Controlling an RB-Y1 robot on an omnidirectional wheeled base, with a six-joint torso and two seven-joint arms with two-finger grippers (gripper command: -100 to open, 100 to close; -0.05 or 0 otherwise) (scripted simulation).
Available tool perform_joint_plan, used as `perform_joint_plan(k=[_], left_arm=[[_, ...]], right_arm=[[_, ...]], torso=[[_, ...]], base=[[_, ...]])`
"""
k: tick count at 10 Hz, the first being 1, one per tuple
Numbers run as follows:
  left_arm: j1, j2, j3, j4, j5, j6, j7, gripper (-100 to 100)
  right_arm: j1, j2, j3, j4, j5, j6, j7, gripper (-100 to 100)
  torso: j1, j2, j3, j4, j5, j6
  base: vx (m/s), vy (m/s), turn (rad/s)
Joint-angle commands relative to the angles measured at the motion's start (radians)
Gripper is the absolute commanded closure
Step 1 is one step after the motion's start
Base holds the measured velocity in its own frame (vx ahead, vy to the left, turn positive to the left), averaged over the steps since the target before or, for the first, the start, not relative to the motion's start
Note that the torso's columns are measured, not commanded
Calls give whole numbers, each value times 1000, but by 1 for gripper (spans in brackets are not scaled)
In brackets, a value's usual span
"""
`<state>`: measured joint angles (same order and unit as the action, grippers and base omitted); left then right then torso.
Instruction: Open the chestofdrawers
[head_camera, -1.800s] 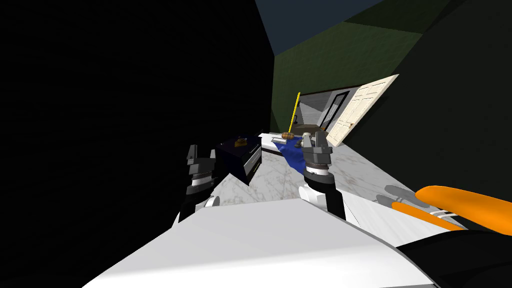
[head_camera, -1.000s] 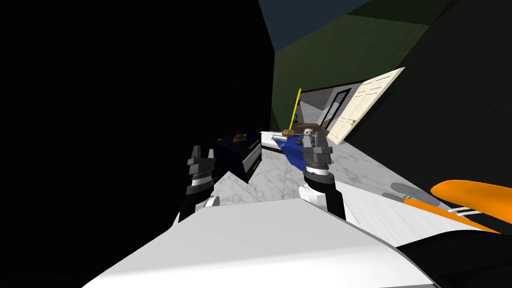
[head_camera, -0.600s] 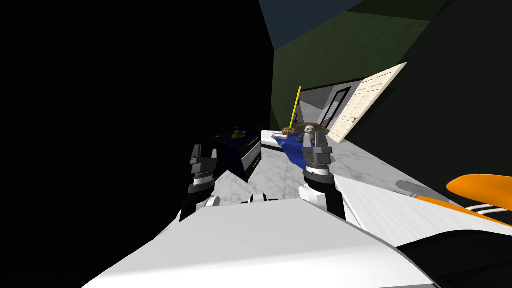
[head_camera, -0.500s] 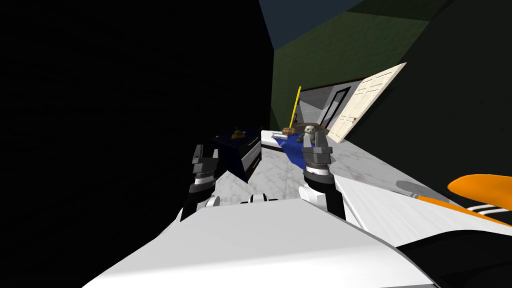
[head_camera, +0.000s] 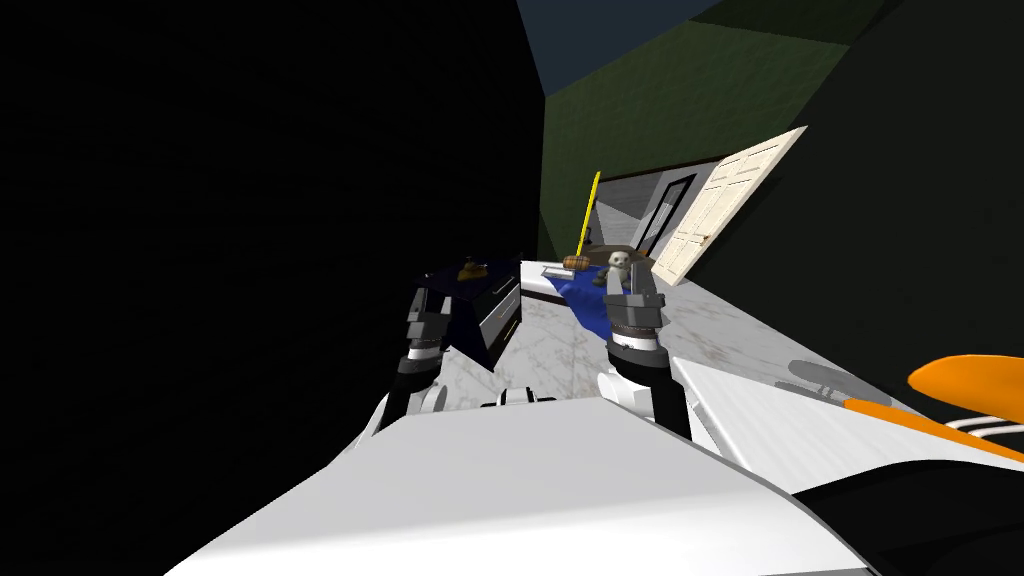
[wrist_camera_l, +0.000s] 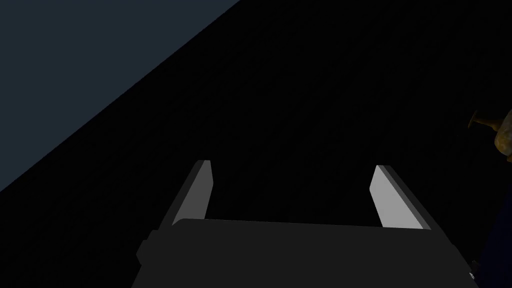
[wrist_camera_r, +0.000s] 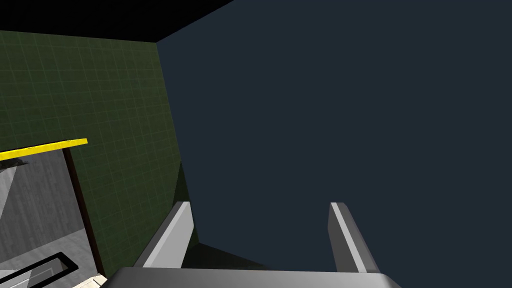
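The chest of drawers (head_camera: 488, 312) is a low dark navy block with pale drawer fronts, standing on the marble floor ahead and left of centre. A small golden ornament (head_camera: 467, 270) sits on its top and appears again beside my left hand (wrist_camera_l: 500, 131). My left gripper (head_camera: 428, 298) is raised just in front of the chest's near left corner; in its wrist view the left gripper (wrist_camera_l: 292, 190) is open and holds nothing. My right gripper (head_camera: 632, 282) is up to the right of the chest, and the right wrist view shows that gripper (wrist_camera_r: 260, 227) open and holding nothing.
A blue cloth (head_camera: 582, 296) lies over a low white bed beyond the chest, with a pale plush toy (head_camera: 618, 263) and a yellow pole (head_camera: 588, 215) behind it. A cream door (head_camera: 725, 205) stands open at the back right. An orange object (head_camera: 965, 385) lies over a white surface (head_camera: 770, 420) at right. A black area takes up the left.
My left arm has swung right, from beside the chest of drawers to in front of its near corner. The right arm holds still. I have drifted slightly forward.
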<state>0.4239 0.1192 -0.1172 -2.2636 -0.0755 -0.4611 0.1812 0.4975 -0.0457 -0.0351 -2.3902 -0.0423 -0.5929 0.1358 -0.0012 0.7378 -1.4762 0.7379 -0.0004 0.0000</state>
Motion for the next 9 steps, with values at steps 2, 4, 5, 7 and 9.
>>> perform_joint_plan(k=[2, 4, 5, 7, 9], left_arm=[[-88, 26, -44, 105, -8, -21, 33, -100], [-144, 30, -69, 165, -13, -31, 52, -100], [-145, 30, -69, 175, -13, -31, 52, -100], [-205, 33, -94, 254, -18, -42, 72, -100], [-235, 35, -106, 296, -21, -47, 82, -100]], right_arm=[[0, 0, 0, 0, 0, 0, 0, 0], [0, 0, 0, 0, 0, 0, 0, 0], [0, 0, 0, 0, 0, 0, 0, 0], [0, 0, 0, 0, 0, 0, 0, 0], [0, 0, 0, 0, 0, 0, 0, 0]], torso=[[2, 0, 0, 0, 0, 0], [1, 1, 0, 0, 0, 0], [2, 0, 0, 0, 0, 0], [2, 2, 1, 0, 1, 0], [1, -1, -1, 0, 0, 0]], base=[[122, -27, -48], [117, -32, -53], [87, -12, -19], [91, -16, -45], [100, -19, -31]])
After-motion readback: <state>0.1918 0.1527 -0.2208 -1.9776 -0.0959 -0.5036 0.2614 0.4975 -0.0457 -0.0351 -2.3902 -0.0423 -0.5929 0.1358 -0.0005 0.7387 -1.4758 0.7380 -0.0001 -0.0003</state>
